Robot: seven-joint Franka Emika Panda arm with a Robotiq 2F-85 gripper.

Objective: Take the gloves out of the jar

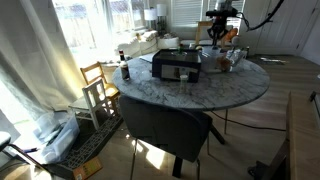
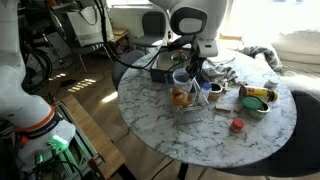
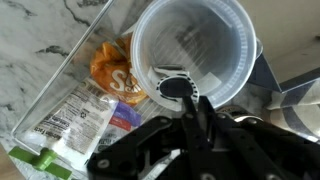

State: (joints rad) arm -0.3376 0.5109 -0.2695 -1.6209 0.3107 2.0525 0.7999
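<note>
A clear plastic jar [image 3: 190,50] stands open on the marble table; in the wrist view I look straight down into it. It also shows in an exterior view [image 2: 182,80]. My gripper [image 3: 185,95] is over the jar's near rim, fingers pressed together on a small dark piece with a ring-like edge, apparently a black glove [image 3: 173,88]. The rest of the jar's inside looks pale and bare. In both exterior views the gripper [image 2: 190,68] [image 1: 215,38] hangs just above the jar.
A clear plastic bin [image 3: 60,90] with snack packets, one of them orange [image 3: 112,70], stands beside the jar. A black appliance [image 1: 176,66], a green-and-yellow tin [image 2: 256,95], a red lid [image 2: 237,125] and other small items share the round marble table [image 2: 200,135]. Chairs stand around it.
</note>
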